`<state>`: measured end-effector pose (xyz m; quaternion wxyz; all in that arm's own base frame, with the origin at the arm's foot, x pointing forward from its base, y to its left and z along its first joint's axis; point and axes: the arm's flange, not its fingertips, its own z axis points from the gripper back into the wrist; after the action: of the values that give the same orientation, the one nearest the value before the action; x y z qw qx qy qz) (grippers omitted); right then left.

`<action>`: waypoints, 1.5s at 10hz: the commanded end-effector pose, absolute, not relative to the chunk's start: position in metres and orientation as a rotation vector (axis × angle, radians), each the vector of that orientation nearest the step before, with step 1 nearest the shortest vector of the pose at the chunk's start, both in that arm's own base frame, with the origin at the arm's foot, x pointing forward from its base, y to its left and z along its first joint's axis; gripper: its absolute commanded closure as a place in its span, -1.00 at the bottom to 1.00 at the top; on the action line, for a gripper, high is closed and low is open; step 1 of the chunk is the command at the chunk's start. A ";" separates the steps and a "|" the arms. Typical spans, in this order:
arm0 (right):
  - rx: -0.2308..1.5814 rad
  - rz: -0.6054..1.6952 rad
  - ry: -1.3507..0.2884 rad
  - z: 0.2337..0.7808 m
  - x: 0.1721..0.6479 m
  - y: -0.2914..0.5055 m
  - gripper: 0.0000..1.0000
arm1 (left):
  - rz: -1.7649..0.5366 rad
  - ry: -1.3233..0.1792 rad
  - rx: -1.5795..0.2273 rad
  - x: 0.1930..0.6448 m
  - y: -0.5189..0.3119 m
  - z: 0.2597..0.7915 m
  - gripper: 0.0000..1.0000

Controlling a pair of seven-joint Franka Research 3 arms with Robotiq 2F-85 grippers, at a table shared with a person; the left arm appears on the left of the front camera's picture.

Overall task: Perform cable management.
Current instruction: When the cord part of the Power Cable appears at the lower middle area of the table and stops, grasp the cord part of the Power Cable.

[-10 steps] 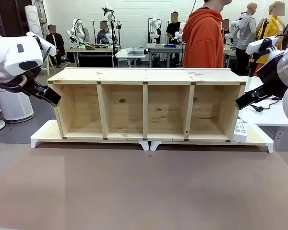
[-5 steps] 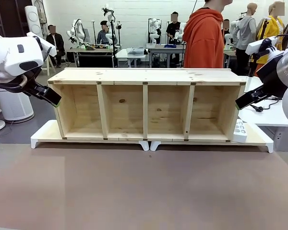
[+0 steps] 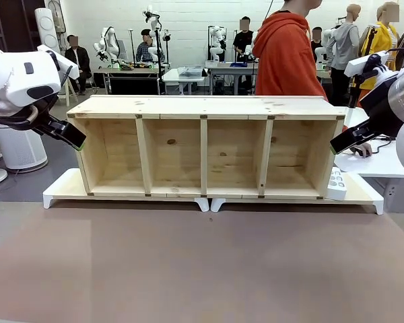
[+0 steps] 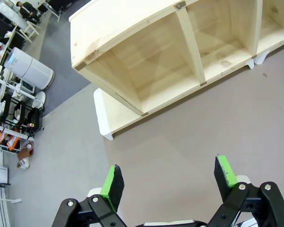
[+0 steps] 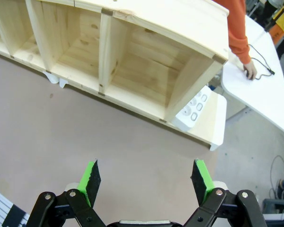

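Observation:
The thin black cable (image 5: 262, 60) lies on a white side table (image 5: 270, 101) to the right of the wooden shelf (image 3: 205, 148). A person in an orange hoodie has a hand (image 5: 249, 72) resting on one end of it. The white power strip (image 3: 335, 183) lies on the white riser at the shelf's right end, also in the right wrist view as the power strip (image 5: 194, 111). My left gripper (image 4: 168, 176) hangs open above the brown table, left of the shelf. My right gripper (image 5: 146, 177) is open and holds nothing, hovering near the shelf's right end.
The shelf has several open compartments and stands on white risers (image 3: 64, 190) at the far side of the brown table (image 3: 202, 269). In the front view my left gripper (image 3: 76, 139) and right gripper (image 3: 338, 144) flank the shelf. A white air purifier (image 3: 17, 148) stands on the floor at left.
The person has leaned to the right and put a hand down on the cable on the side table. Neither arm has moved.

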<state>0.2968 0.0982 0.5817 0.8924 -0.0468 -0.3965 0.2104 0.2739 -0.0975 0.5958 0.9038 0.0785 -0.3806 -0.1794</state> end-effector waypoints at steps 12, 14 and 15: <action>-0.101 0.442 -0.820 0.580 0.299 0.098 -1.00 | -0.374 -0.796 0.163 0.277 -0.100 0.595 -1.00; -0.101 0.442 -0.820 0.580 0.299 0.098 -1.00 | -0.374 -0.796 0.163 0.277 -0.100 0.595 -1.00; -0.101 0.442 -0.820 0.580 0.299 0.098 -1.00 | -0.374 -0.796 0.163 0.277 -0.100 0.595 -1.00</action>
<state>0.2968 0.0983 0.5817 0.8924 -0.0468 -0.3965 0.2104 0.2739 -0.0975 0.5958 0.9038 0.0785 -0.3806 -0.1794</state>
